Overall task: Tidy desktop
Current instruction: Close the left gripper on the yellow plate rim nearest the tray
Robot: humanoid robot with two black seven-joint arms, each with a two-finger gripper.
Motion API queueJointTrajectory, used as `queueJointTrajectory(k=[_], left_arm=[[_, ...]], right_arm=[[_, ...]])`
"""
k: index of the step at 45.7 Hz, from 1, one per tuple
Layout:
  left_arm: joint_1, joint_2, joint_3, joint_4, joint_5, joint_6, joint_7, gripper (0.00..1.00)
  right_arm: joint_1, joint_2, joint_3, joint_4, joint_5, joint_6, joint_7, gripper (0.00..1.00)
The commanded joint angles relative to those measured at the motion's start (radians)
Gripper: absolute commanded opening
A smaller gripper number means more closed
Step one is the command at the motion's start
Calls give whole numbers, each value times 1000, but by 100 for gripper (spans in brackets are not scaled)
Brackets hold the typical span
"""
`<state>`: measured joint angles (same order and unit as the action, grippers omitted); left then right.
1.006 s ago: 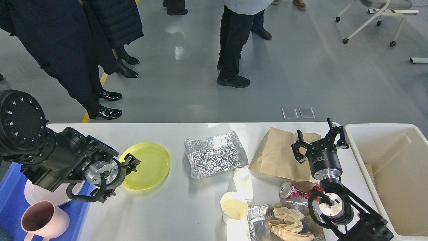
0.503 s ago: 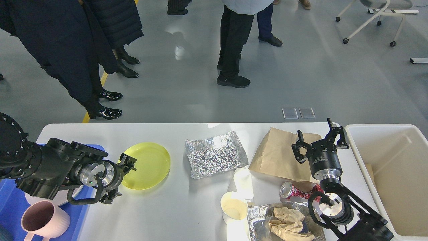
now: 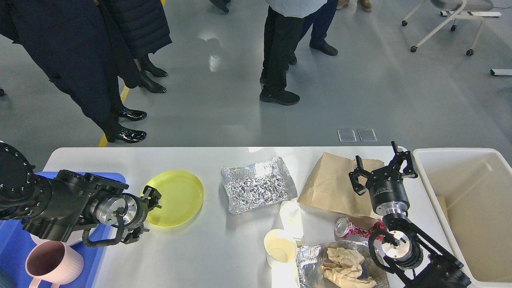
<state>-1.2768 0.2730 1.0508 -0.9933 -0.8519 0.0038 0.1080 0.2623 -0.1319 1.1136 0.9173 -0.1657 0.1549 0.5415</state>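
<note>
right gripper (image 3: 382, 165) spread wide above brown bag (image 3: 332, 188).

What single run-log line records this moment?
left gripper: at yellow plate rim, grip unclear | right gripper: open over brown paper bag | desktop: untidy

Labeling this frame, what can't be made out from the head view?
- Left gripper: small and end-on at the yellow plate rim; open or shut unclear.
- White bowl: mostly behind the left arm.
- Crushed can: partly behind the right arm.
- Foil tray with crumpled paper, pink mug: cut by the bottom edge.
- Cream bin: cut by the right edge.
</note>
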Motion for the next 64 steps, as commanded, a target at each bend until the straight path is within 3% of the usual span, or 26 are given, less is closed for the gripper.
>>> queueJointTrajectory(k=[1,9,29,37,64], left_arm=[[17,-1,-25,10,5,-5,1,53],[22,-1,-26,10,11,-16,-2,44],[22,-3,-29,10,2,-21,1,32],[22,-1,-29,10,1,-59,2,25],[25,-5,-28,5,-7,-64,9,20]], right_arm=[[0,0,0,0,0,0,0,100],[0,0,0,0,0,0,0,100],[0,0,0,0,0,0,0,100],[0,0,0,0,0,0,0,100],[0,0,0,0,0,0,0,100]])
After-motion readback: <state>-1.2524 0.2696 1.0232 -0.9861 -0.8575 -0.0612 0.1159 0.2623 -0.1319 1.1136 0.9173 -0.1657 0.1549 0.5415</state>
